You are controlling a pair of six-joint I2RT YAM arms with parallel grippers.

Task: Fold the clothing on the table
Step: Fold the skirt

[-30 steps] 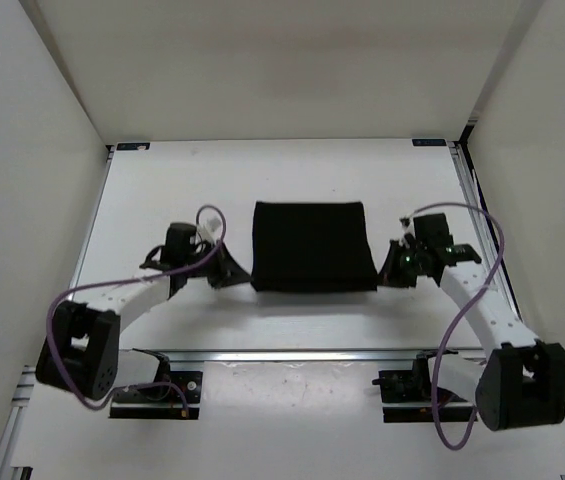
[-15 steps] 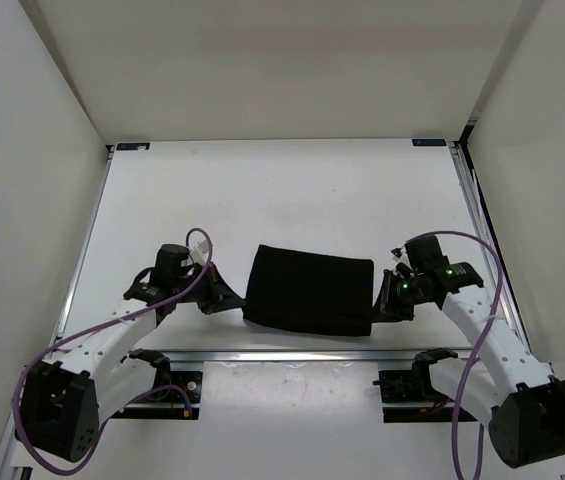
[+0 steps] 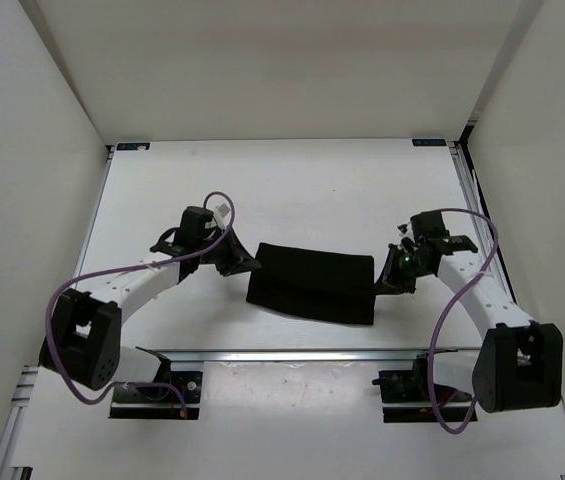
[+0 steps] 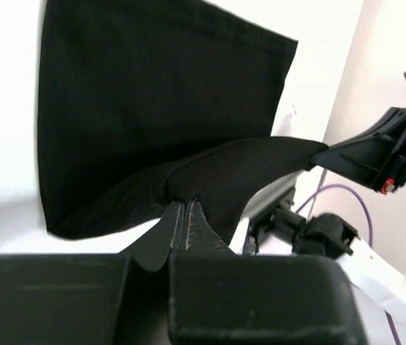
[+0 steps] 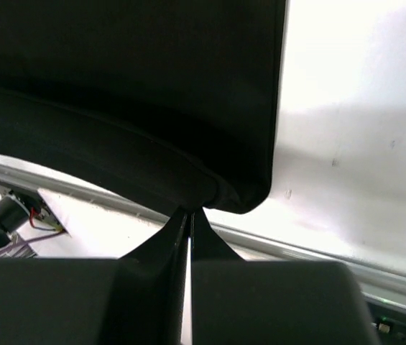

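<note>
From above, the soft, matte black clothing (image 3: 310, 283) forms a slanted band on the smooth white table (image 3: 292, 190), near centre. At the left wrist, the left gripper (image 4: 182, 210) is clamped on a rounded fold. At the right wrist, the right gripper (image 5: 188, 213) pinches the opposite edge, probably doubled.

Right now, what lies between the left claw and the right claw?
Only the black clothing, held at one end by the left claw and at the other by the right claw; the top view shows it.

Far table (image 3: 282, 180): bare white surface — open passage.
Centre: clothing (image 3: 312, 285) spans side to side, barring the way.
Sides: walls (image 3: 32, 180) close in.
</note>
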